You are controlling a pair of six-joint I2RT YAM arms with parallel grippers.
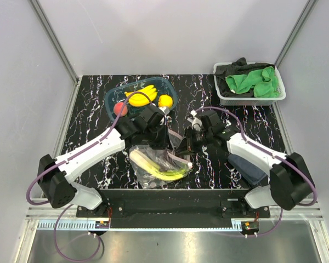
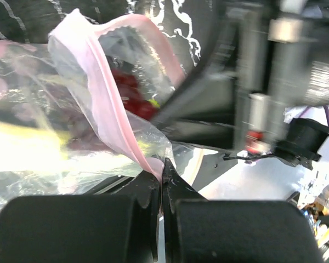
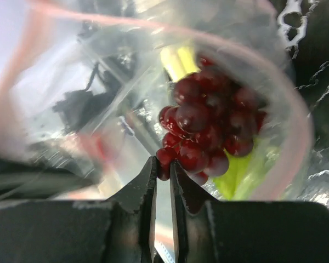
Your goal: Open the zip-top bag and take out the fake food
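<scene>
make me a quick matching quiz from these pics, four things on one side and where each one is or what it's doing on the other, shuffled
Things:
1. grapes
2. lemon
3. green cloth
4. left gripper

Place or state:
a. in the white basket
b. shut on the pink zip strip
c. in the blue tray
d. inside the bag

Pairs: 1-d, 2-c, 3-a, 4-b

clear zip-top bag [image 1: 147, 178], mouth open — dark grapes [image 3: 208, 129] and leek [image 1: 170, 174] inside; banana [image 1: 142, 97], lemon [image 1: 165, 101], peach [image 1: 120, 109] in tray [image 1: 153, 80].
</scene>
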